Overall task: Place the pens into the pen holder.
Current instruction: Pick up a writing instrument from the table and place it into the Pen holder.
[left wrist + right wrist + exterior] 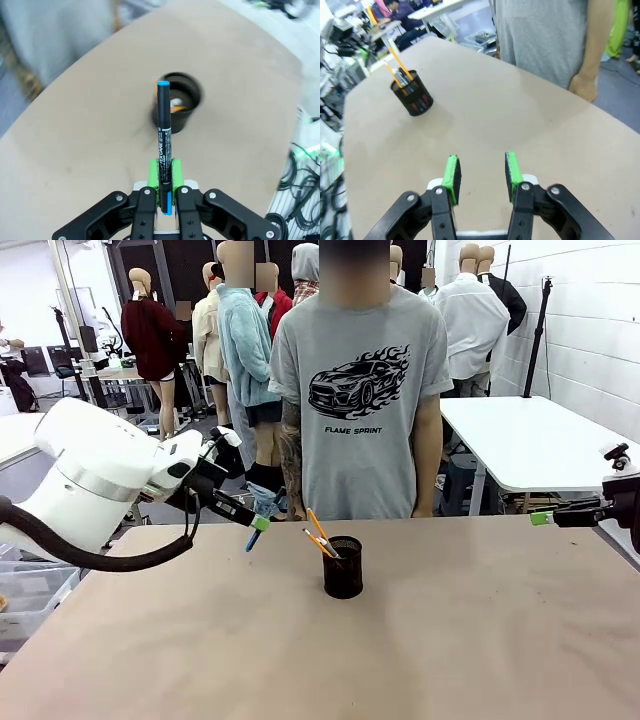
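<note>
Left gripper bottom centre, clamped on blue-tipped pen. Pen holder mid-frame beyond, orange pen inside. Right gripper wide, empty. Step: carry to holder; next likely centre tip above rim, then release.

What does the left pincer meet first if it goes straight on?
Likely the pen holder: the dark pen in the left pincer lines up with it. Depth is unclear; the table just short of it is possible.

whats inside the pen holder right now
An orange pen leans out of the pen holder with another thin stick beside it; the mesh hides their lower ends.
</note>
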`<state>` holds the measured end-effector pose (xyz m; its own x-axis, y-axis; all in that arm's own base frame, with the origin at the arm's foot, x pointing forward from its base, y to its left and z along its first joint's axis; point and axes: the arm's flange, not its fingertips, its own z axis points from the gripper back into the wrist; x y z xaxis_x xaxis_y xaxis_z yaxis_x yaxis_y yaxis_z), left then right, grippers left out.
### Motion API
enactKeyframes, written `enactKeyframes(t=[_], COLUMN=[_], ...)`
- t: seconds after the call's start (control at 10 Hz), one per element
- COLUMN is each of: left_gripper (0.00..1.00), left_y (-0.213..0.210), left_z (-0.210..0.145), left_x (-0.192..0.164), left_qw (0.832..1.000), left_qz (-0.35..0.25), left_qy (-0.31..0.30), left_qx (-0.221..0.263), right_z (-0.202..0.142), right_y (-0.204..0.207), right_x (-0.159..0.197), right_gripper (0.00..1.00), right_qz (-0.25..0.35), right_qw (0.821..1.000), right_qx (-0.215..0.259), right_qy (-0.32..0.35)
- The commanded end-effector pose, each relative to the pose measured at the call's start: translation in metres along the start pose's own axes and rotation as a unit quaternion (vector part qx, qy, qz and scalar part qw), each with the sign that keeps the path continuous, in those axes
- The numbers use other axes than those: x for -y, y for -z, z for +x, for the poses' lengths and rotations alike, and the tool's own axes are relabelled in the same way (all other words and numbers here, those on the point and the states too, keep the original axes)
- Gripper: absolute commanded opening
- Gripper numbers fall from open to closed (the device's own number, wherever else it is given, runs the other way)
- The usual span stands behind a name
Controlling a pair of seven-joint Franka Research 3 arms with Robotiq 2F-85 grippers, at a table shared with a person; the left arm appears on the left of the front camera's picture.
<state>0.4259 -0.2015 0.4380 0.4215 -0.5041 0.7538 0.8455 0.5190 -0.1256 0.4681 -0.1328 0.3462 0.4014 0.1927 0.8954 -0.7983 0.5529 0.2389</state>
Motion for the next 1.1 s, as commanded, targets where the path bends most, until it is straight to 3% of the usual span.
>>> enactKeyframes(t=[0.0, 0.1, 0.2, 0.3, 0.5, 1.0], left_gripper=[0.00, 0.00, 0.00, 0.00, 0.00, 0.00], left_y=[0.006, 0.011, 0.020, 0.001, 0.011, 0.064], left_z=[-0.030, -0.025, -0.019, -0.006, -0.013, 0.030], left_x=[-0.006, -0.003, 0.002, 0.007, 0.007, -0.011], left_qw=[0.995, 0.991, 0.994, 0.995, 0.994, 0.971], left_qz=[-0.069, -0.084, -0.064, -0.060, -0.071, -0.177], left_qy=[0.066, 0.082, 0.089, 0.070, 0.082, 0.107], left_qx=[0.030, 0.063, -0.009, 0.042, 0.029, 0.118], right_z=[0.000, 0.000, 0.000, 0.000, 0.000, 0.000], right_y=[0.000, 0.000, 0.000, 0.000, 0.000, 0.000], right_x=[0.001, 0.001, 0.001, 0.001, 0.001, 0.001], right_gripper=[0.47, 0.47, 0.47, 0.47, 0.47, 0.47], right_qz=[0.006, 0.006, 0.006, 0.006, 0.006, 0.006], right_qw=[1.000, 1.000, 1.000, 1.000, 1.000, 1.000], right_qx=[-0.002, -0.002, -0.002, -0.002, -0.002, -0.002], right_qy=[-0.006, -0.006, -0.006, -0.006, -0.006, -0.006])
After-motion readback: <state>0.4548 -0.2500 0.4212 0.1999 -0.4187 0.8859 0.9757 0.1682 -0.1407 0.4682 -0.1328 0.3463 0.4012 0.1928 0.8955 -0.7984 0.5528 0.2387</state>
